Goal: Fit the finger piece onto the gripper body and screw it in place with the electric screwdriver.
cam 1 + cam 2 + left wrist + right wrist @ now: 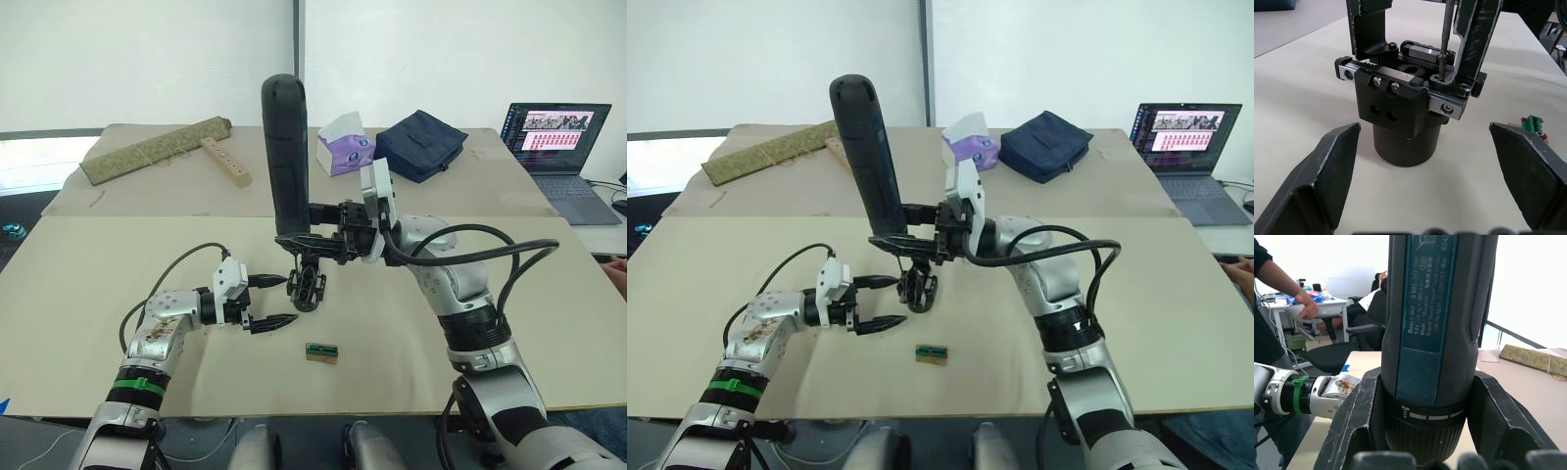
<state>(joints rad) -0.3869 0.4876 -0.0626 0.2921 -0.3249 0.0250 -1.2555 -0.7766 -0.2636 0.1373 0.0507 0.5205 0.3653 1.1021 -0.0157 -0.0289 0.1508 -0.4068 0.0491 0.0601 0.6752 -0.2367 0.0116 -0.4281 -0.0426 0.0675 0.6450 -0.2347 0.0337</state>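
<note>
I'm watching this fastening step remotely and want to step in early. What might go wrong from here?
1. The left gripper is open beside the gripper body, not clamping it, so screwing torque may spin or tip it.
2. The right gripper holds the tall electric screwdriver near its lower end; it looks tilted, so its bit might slip off the screw on the finger piece.
</note>
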